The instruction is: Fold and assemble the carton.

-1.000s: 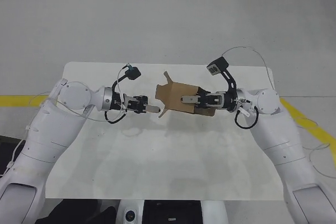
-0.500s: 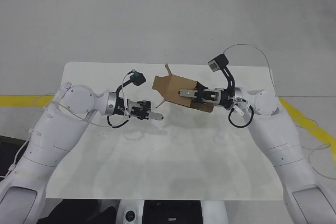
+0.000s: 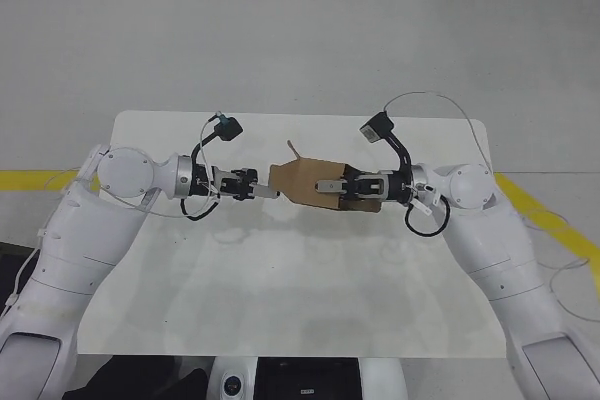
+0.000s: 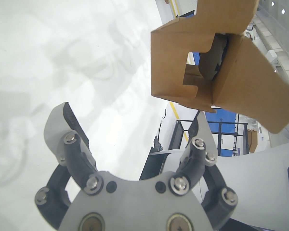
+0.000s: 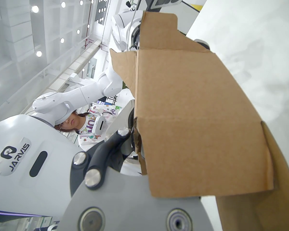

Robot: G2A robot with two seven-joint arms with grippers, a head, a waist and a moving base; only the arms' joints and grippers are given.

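- Carton (image 3: 305, 180): you have the brown cardboard box lifted off the table (image 3: 280, 300), over the table's far half and about midway between its side edges, lying on its side.
- Its walls are already squared into a sleeve. At the end facing the table's left side, the flaps are only partly folded in: notched flaps cover part of the opening, one long flap (image 4: 252, 90) sticks outward, and a gap is left open.
- Right gripper (image 3: 330, 187): it is pinching one wall of the carton. One pale finger (image 5: 124, 121) lies against the outside of the wall, and in the left wrist view the dark pad (image 4: 210, 60) of the other finger shows through the gap, inside the box.
- Left gripper (image 4: 132, 112): its fingers are spread wide with nothing between them. It hangs over the table's far half, left of the middle, just beside the carton's partly folded end. You cannot tell whether a fingertip touches the cardboard.
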